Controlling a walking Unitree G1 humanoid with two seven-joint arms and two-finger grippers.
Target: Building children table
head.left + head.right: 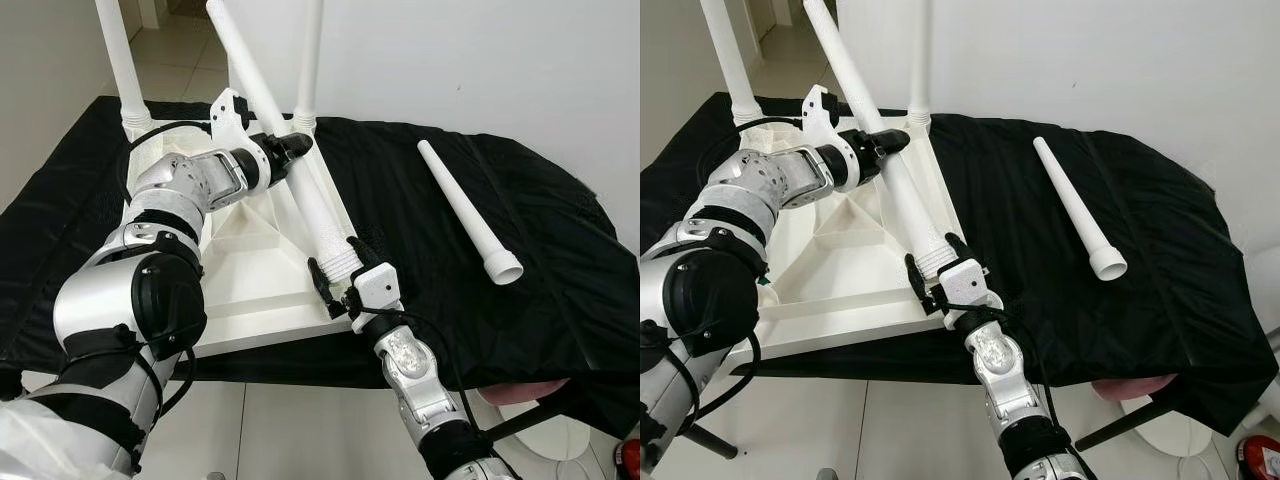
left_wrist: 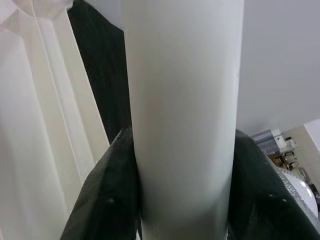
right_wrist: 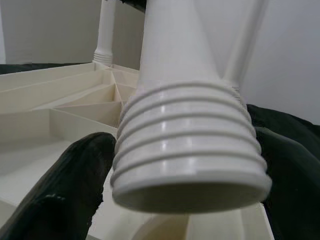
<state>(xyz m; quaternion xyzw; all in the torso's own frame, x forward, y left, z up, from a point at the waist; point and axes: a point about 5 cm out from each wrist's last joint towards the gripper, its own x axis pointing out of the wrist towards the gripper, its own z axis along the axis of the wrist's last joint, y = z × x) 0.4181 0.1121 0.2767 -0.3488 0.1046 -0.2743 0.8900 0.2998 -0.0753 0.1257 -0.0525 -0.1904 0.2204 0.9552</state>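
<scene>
Right fingers [image 3: 75, 185]: clamped either side of the threaded end of the table leg [image 1: 300, 170]; ridged collar seen between the pads, open mouth toward the wrist camera.
Left fingers [image 2: 107, 200]: closed round the smooth shaft of the same leg, higher up.
Right gripper [image 1: 336, 276]: at the near right corner of the tabletop [image 1: 250, 290], just above the corner socket area.
Left gripper [image 1: 292, 148]: above the far part of the tabletop, beside a mounted leg.
Leg held: tilted, thin end up and away, threaded end low and near; not yet seated.
Tabletop: upside down on the black-draped counter [image 1: 560, 260], ribbed underside up; two legs [image 1: 122, 60] standing at the far corners.
Spare leg [image 1: 468, 213]: lying loose on the cloth, well apart on the right.
Step, judged: third leg being brought to its socket.
Next move, judged: stand the leg upright, centre threads on the socket, then twist.
Arm pose: left bent, reaching forward across the tabletop; right forearm rising from below, wrist up.
</scene>
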